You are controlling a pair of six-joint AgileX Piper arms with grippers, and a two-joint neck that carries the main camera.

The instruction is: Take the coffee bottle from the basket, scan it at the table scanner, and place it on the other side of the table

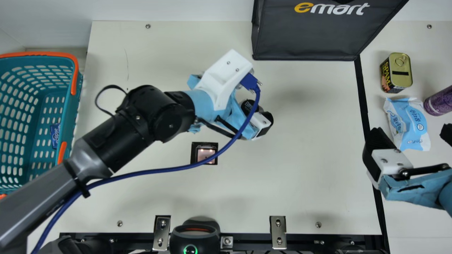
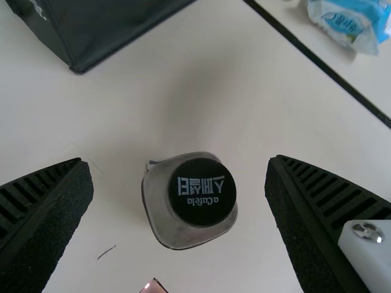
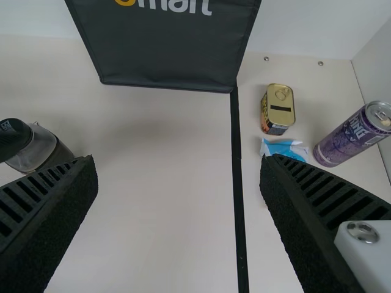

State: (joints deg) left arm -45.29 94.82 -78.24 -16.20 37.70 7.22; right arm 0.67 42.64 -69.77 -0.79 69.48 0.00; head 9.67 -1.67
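Coffee bottle (image 1: 250,106): standing on table (image 1: 317,176), near scanner (image 1: 206,154) | Left gripper (image 1: 260,121): fingers released, spread either side of bottle with gaps visible at both | Right gripper (image 1: 411,135): fingers released, wide apart, above table's right-hand part, near wipes packet (image 1: 406,123).

- Main view, centre: the left arm (image 1: 169,116) hides most of the coffee bottle (image 1: 249,105).
- Left edge: the basket (image 1: 74,76) is cut off.
- Top edge crops the dark bag (image 1: 303,40).
- Right edge crops the purple can (image 1: 439,101) and right tool (image 1: 412,135).
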